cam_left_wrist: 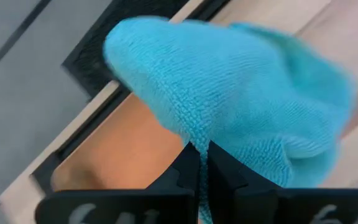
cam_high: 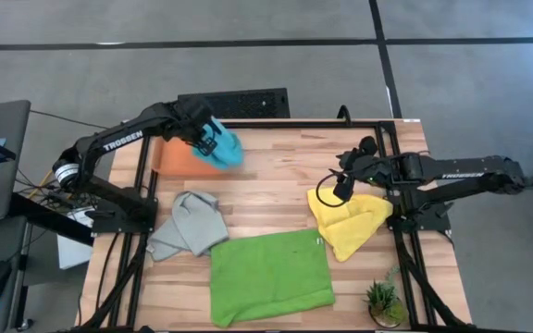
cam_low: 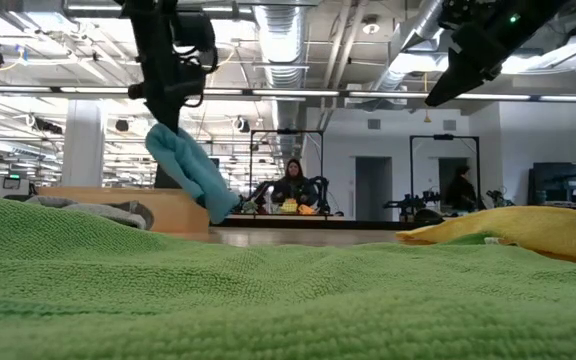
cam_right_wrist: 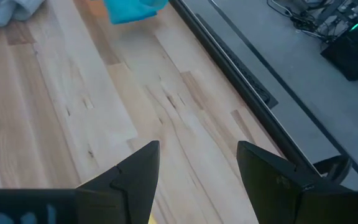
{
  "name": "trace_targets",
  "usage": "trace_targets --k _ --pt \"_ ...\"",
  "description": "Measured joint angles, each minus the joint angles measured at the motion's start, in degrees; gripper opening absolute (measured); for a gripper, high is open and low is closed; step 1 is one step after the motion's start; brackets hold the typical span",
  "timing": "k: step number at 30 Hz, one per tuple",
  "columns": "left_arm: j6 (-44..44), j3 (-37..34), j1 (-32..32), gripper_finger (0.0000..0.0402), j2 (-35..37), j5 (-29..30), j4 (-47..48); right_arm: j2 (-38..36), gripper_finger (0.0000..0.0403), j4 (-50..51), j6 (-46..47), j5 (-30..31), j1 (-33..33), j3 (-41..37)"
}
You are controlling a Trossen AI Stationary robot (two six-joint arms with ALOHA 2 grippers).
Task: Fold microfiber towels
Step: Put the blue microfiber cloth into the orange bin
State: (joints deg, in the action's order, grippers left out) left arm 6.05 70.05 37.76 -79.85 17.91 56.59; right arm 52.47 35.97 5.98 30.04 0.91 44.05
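Turquoise towel (cam_high: pixel 227 148) in left hand (cam_high: pixel 206 139)

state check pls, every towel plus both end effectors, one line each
blue towel: lifted, hanging from left end effector
orange box: at the table's far left, under the blue towel
grey towel: crumpled on table
green towel: spread flat, near edge
yellow towel: loosely bunched on table
left end effector: shut on blue towel
right end effector: open, empty, above yellow towel

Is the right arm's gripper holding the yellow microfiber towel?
No. In the high view the right gripper hangs with its jaws open and empty above the crumpled yellow microfiber towel lying on the wooden table.
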Motion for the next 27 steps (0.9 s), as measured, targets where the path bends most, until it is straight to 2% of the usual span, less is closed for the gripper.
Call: trace_targets --k 3,9,13,19,27 --pt "1.5 -0.1 0.0 0.0000 0.0 2.6 1.6 0.0 0.0240 0.0 0.0 0.0 0.0 0.0" --pt "4.0 -0.2 0.0 0.0000 0.0 3.1 8.2 0.0 0.0240 0.0 0.0 0.0 0.0 0.0" --pt "5.6 -2.9 0.2 0.0000 0.0 5.1 8.4 0.0 0.0240 0.0 0.0 0.0 0.0 0.0" --pt "7.5 -10.3 0.6 0.0000 0.0 9.8 3.0 0.0 0.0240 0.0 0.0 0.0 0.0 0.0" --pt "8.2 -15.8 2.1 0.0000 0.0 11.7 -1.7 0.0 0.0240 -0.8 -2.0 -0.1 0.0 0.0"
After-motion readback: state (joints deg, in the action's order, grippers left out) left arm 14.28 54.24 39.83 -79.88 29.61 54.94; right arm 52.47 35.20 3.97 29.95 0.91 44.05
